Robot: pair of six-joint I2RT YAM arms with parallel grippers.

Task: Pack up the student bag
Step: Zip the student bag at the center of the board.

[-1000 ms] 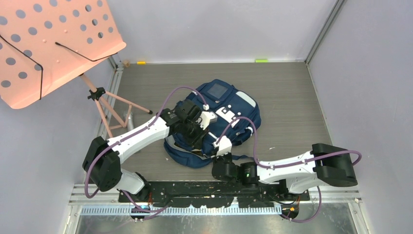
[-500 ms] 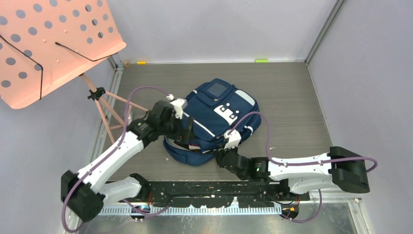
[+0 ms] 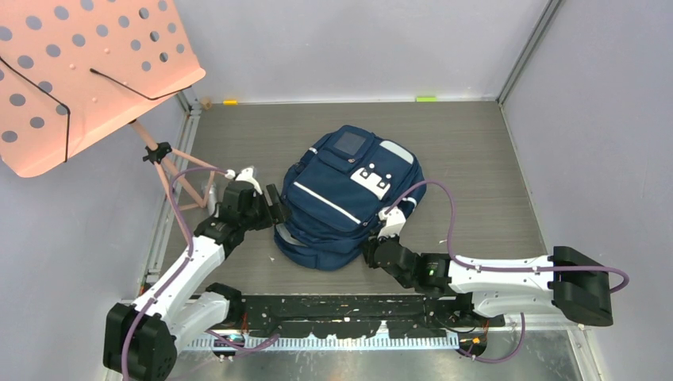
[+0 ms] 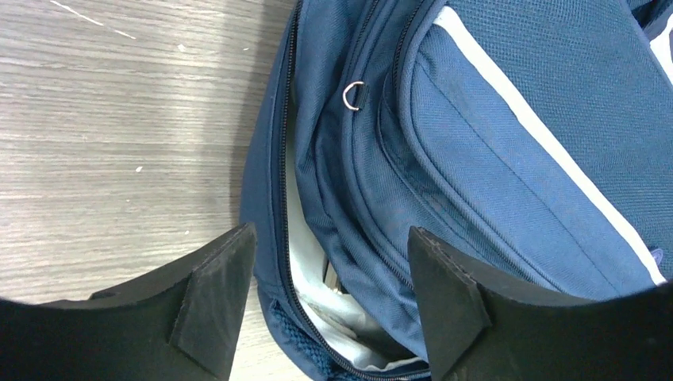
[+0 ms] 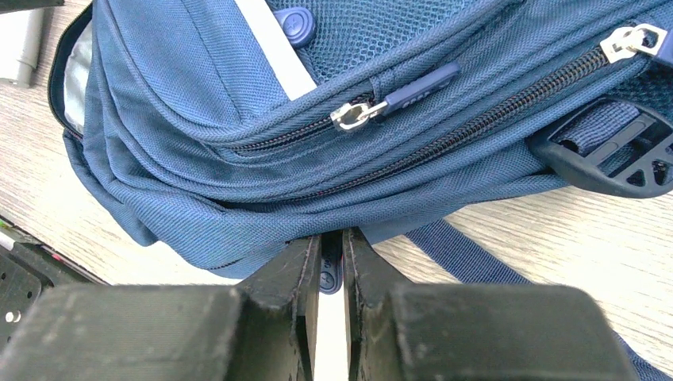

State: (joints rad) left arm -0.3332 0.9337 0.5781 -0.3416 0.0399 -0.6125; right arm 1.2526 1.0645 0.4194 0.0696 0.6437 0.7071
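Now | student bag (image 3: 341,202) lies flat mid-table (image 3: 476,159), main zip (image 4: 282,159) gaping on the left-arm side | left gripper (image 4: 329,246) spread wide over that gap, holding nothing | right gripper (image 5: 331,238) pinching blue pull tab (image 5: 328,274) at bag's near edge

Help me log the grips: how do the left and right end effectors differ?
The left end effector stands open, empty; the right end effector is shut on a blue tab. Left sits at the student bag's left side, right at its near edge. Both are beside it.
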